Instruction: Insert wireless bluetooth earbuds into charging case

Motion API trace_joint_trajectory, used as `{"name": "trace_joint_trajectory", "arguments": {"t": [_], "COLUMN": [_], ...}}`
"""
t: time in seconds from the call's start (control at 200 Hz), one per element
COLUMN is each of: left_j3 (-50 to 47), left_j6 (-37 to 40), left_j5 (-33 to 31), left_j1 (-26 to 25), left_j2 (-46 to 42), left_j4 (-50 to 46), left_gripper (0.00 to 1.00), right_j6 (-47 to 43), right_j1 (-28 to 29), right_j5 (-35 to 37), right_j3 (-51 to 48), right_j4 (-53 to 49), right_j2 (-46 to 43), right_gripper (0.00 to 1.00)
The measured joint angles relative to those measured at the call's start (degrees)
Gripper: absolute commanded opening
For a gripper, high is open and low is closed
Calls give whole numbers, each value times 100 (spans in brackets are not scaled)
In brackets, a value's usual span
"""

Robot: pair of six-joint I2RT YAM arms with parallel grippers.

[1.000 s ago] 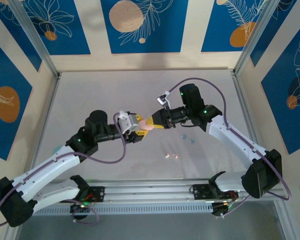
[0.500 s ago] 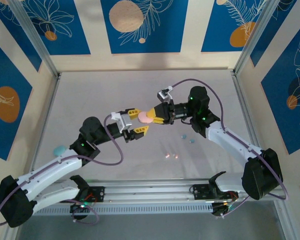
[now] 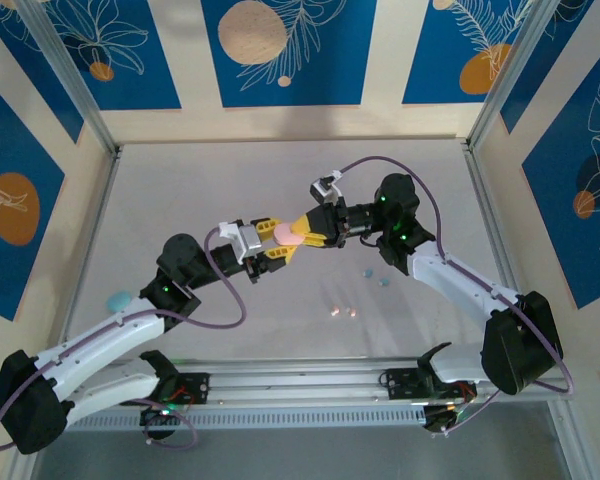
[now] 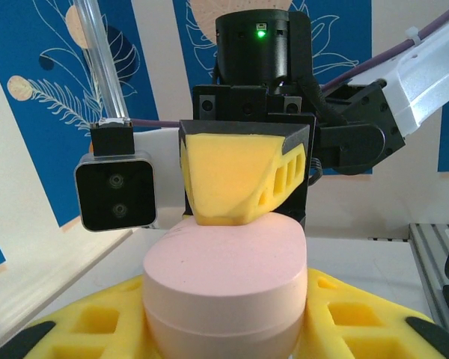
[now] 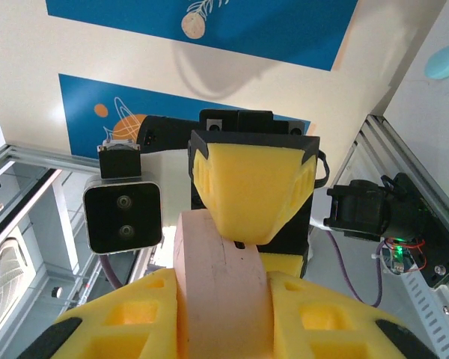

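Closing since half a second ago, the left gripper (image 3: 276, 240) is not yet pinching the pink charging case (image 3: 289, 236) that its narrowing jaws are flanking, while the right gripper (image 3: 303, 233) is keeping its clamp on the same case from the opposite side. Nearest the rail (image 3: 300, 378), the peach-pink earbuds (image 3: 338, 312) are lying side by side on the table (image 3: 180, 200), touching nothing. Just beyond them and further right, the light blue earbuds (image 3: 368, 271) are resting a little apart from each other. All are showing as tiny pastel beads, too small to tell which way they are facing. Farther back, the case is hanging above the table between both tools. In the left wrist view its seam is running level and the lid is looking shut, with the left fingers (image 4: 82, 329) close by its flanks and a right finger (image 4: 236, 176) pressing on its top. Loose buds are lying to the right of the case and nearer the rail, so the right gripper is sitting closer to them, though I am judging the lid needs opening first. Well off to the left, a light blue case (image 3: 118, 299) is waiting on the table.
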Motion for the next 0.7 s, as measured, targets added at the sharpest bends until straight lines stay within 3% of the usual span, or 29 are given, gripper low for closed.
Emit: {"name": "trace_joint_trajectory", "arguments": {"t": [0.235,0.57,0.7], "left_j3": [0,11,22], "left_j6": [-39,-122,-125], "left_j5": [33,76,81], "left_j1": [11,26,26], "left_j2": [52,81,81], "left_j4": [2,-9,-48], "left_gripper": [42,37,42], "right_j6": [-70,-129,-177], "right_j1": [-11,-28,-28], "right_j5": [2,0,-2], "right_j3": [0,0,0], "right_j4": [-125,-199,-232], "right_j2": [-2,-2,-2], "right_gripper": [21,21,21]}}
